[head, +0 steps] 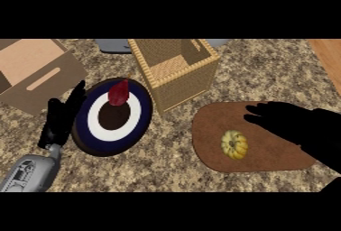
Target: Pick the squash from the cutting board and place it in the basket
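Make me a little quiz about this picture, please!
1. True or false: the squash lies in the basket.
2. Which hand is over the board? A) left B) right
3. Fill in: the red thing lies on the ____.
Key: 1 false, it lies on the board. 2 B, the right hand, fingers straight. 3 plate.
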`<state>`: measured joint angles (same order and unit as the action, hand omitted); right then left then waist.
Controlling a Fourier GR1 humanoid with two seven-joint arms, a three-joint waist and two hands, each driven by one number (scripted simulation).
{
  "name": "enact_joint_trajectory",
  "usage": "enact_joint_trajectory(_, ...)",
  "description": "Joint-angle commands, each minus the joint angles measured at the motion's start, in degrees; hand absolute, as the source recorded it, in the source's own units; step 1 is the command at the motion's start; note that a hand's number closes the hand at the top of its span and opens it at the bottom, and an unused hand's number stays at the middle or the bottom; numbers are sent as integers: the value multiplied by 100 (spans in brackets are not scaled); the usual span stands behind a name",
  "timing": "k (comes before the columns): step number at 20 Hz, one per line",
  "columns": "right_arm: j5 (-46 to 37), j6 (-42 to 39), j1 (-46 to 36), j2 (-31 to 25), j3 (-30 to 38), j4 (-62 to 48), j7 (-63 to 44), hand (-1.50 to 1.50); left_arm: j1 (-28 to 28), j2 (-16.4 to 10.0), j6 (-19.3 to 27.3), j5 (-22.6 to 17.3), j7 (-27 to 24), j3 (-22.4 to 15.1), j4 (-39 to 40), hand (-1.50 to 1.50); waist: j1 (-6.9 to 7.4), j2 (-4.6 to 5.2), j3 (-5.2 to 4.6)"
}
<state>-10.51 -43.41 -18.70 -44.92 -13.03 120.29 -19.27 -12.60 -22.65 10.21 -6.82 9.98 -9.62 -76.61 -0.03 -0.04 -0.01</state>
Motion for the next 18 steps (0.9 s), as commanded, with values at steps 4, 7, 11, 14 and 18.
enact_joint_trajectory(4,-1341,344,395,283,224,-498,1195,-150,-499,258,-150,200,-1,244,510,0,-22,15,4)
enact_joint_trajectory(7,-1549,232,423,864,-211,-343,573,-150,349,119,-276,178,54,332,-318,0,33,-3,2)
enact_joint_trajectory(11,-2355,648,337,1151,-604,-1397,1373,-150,-9,384,-208,406,101,285,-54,0,51,15,4)
enact_joint_trajectory(14,-2361,325,391,1283,-246,-1221,1417,-150,-98,281,-592,389,-77,653,261,0,8,8,0)
enact_joint_trajectory(18,-2828,528,703,1337,-199,-1256,1977,-150,-1,537,-365,662,451,557,-315,0,8,1,2)
